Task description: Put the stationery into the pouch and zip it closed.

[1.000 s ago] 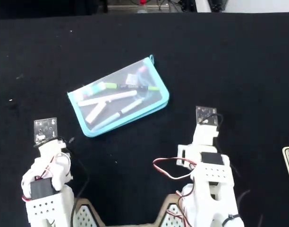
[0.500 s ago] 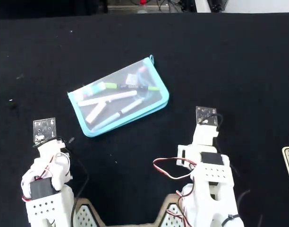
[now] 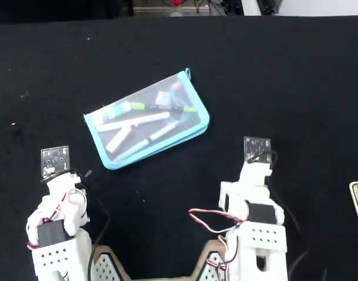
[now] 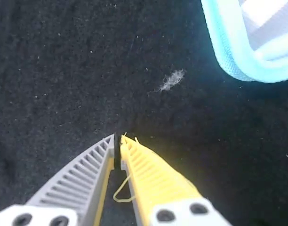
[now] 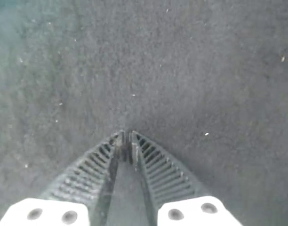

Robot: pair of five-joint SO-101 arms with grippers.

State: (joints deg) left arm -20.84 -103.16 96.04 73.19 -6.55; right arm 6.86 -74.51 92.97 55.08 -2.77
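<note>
Both grippers are closed on nothing; the left gripper [image 4: 118, 137] rests near a corner of the pouch [image 4: 231, 54], the right gripper [image 5: 127, 134] over the bare black table [image 3: 296, 76]. The pouch lies flat ahead of the arms with the pens [image 3: 135, 122] inside; its zip looks shut, so the best course is probably to stay clear and confirm the pull tab [image 3: 187, 72] is fully home.

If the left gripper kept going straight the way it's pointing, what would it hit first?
Probably the black table. The shut left gripper points at bare cloth; the pouch lies off to one side of that line, though depth is unclear.
</note>
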